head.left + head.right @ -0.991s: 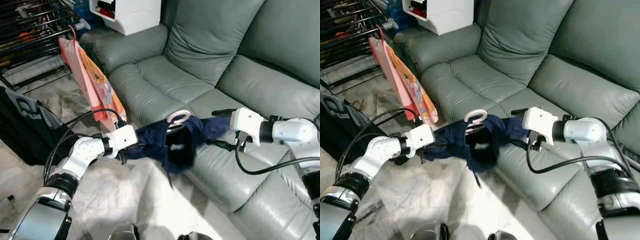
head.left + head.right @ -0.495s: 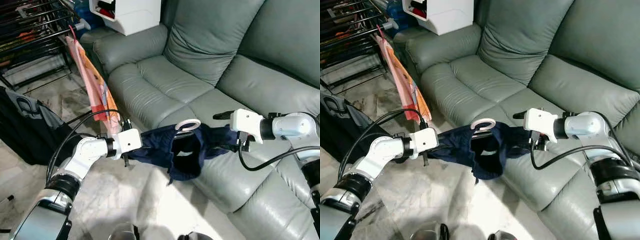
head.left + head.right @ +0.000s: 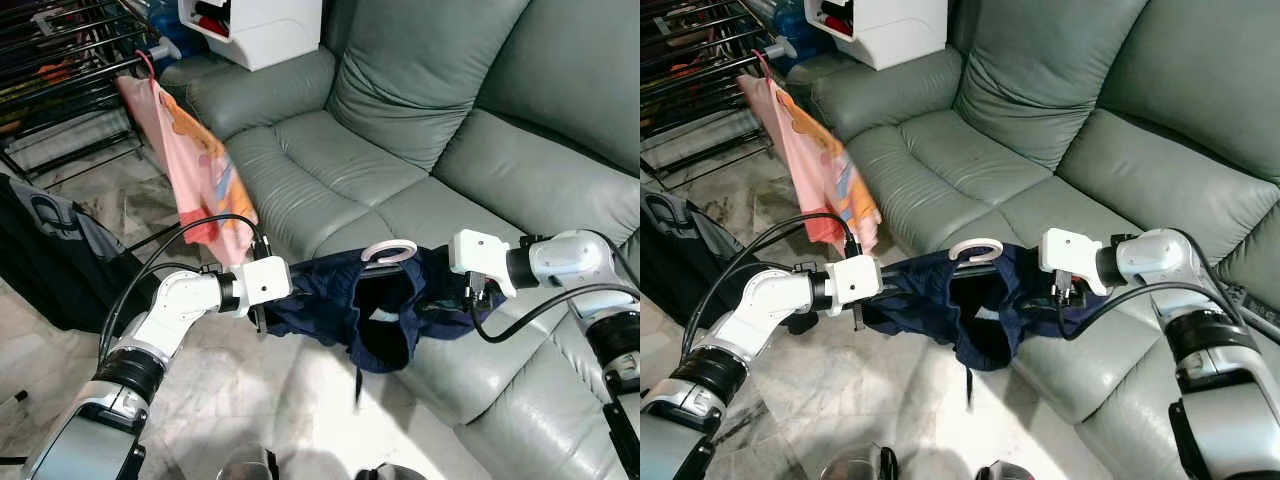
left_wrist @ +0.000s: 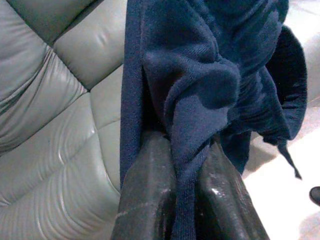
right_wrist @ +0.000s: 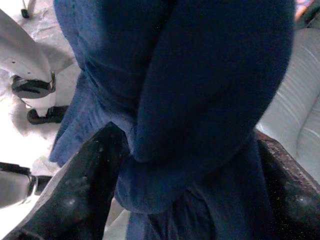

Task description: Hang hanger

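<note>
Held between both tools before the sofa (image 3: 330, 170): navy garment (image 3: 385, 305) on white hanger (image 3: 390, 251). Left tool (image 4: 187, 165) clamped on one end of the cloth; right tool (image 5: 190, 165) spread wider around the other.

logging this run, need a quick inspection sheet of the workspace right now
surface: grey-green sofa; pale marble floor before it
job's things: navy garment on white hanger, held stretched between both grippers; drying rack far left
clutter: pink-orange garment hanging off the rack; black bag; white box
grippers: left gripper shut on garment; right gripper open around the other end
cables: black cables looping from both wrists
surroundings: nothing seen
</note>
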